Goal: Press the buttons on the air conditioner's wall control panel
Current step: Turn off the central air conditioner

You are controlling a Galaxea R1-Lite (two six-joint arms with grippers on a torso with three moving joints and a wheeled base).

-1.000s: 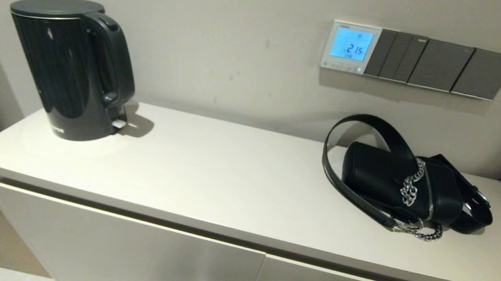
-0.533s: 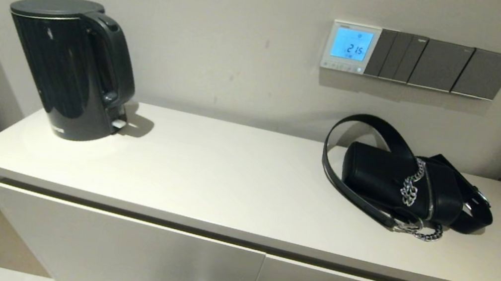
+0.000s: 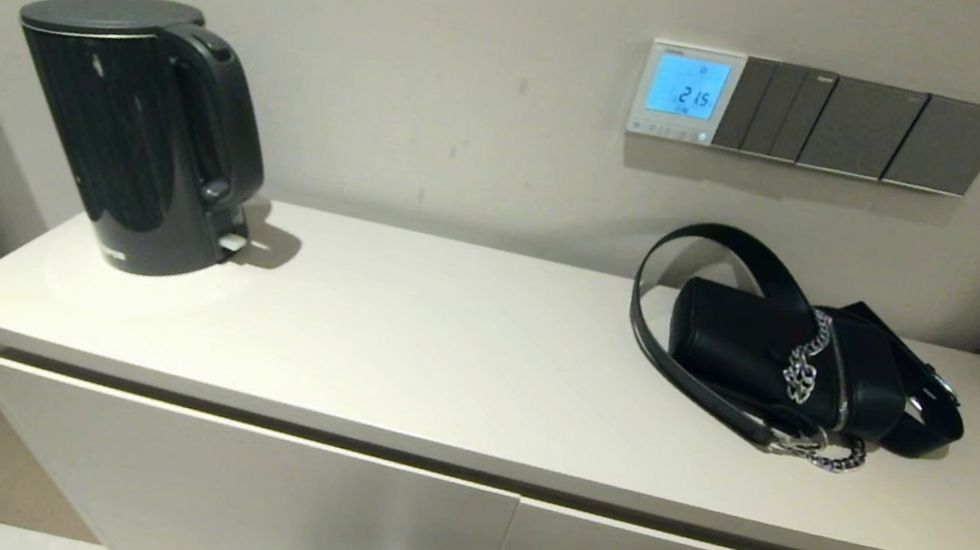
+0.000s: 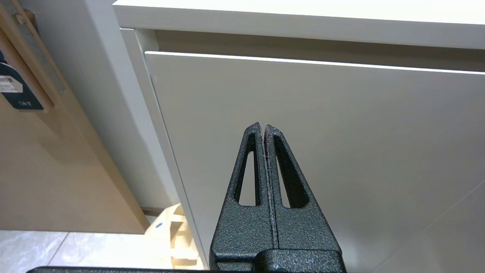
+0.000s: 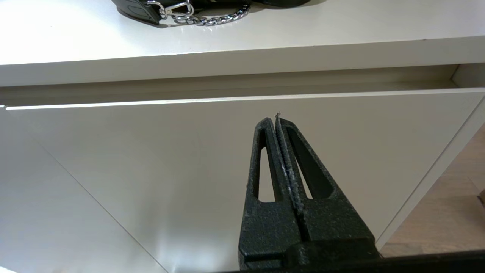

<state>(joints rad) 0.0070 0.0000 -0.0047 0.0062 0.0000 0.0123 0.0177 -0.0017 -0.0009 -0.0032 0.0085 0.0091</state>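
The white cabinet [image 3: 473, 381] fills the lower field of the head view, its top carrying a black kettle [image 3: 140, 136] at the left end and a black handbag [image 3: 791, 362] with a chain at the right end. On the wall above the handbag is a row of grey switch plates [image 3: 867, 128]. Touching that row's left end is the air conditioner's wall control panel [image 3: 686, 92], screen lit pale blue. The buttons [image 3: 668, 130] form a strip of tiny keys below the screen.

Both arms are low, facing the cabinet front (neither appears in the head view). The left gripper [image 4: 263, 127] and right gripper [image 5: 275, 119] each have fingers clenched together on nothing.

Judged step: approach not yet begun. The next move calls for raising one arm, probably the right, clear of the handbag, and presenting the closed tip squarely to one key.
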